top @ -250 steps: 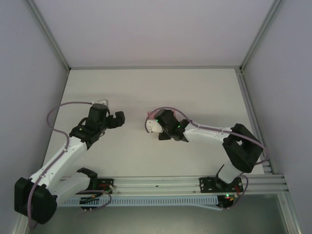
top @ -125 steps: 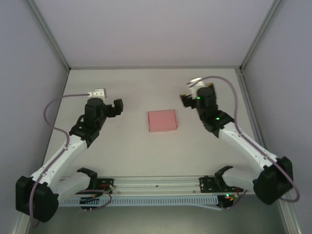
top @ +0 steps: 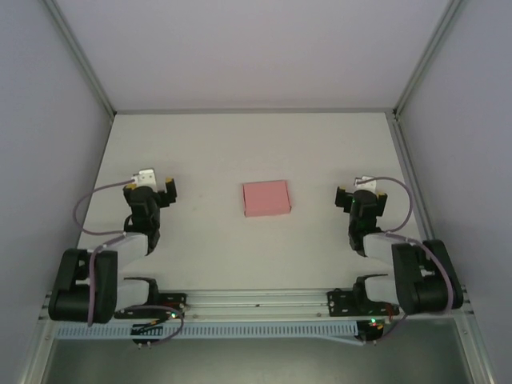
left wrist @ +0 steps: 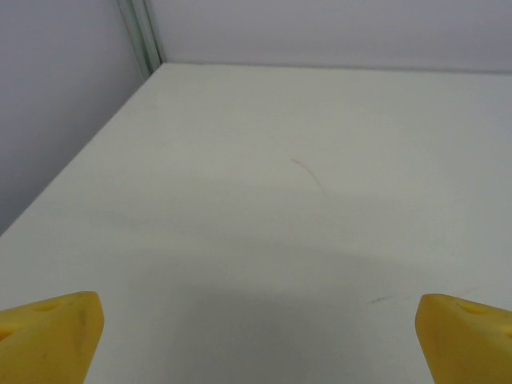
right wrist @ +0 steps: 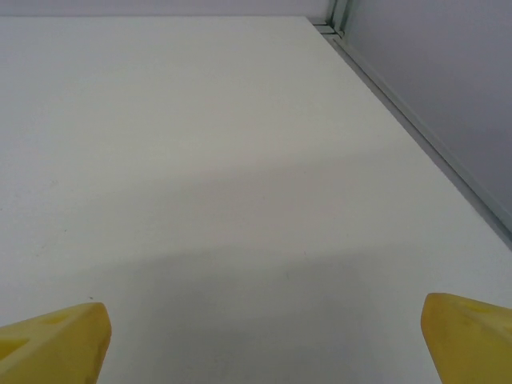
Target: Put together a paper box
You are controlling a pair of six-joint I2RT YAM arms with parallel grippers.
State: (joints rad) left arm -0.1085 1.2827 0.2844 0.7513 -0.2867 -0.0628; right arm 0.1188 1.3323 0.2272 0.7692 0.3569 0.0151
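Observation:
The paper box (top: 266, 198), a small closed pink rectangle, lies flat on the white table (top: 240, 144) in the middle. My left gripper (top: 150, 186) is folded back to the near left, well apart from the box, open and empty. My right gripper (top: 362, 194) sits folded back at the near right, likewise open and empty. In the left wrist view the yellow fingertips (left wrist: 48, 340) stand wide at the bottom corners over bare table. The right wrist view has its yellow fingertips (right wrist: 56, 344) just as far apart, with nothing between them.
Grey walls enclose the table on the left, back and right, with metal posts (top: 80, 56) at the back corners. A rail (top: 256, 300) with both arm bases runs along the near edge. A faint reddish mark (left wrist: 308, 172) is on the table surface.
The right arm left the box, swung out to the right and folded back to the near right. The left arm retracted to the near left. The box now lies uncovered and has not shifted.

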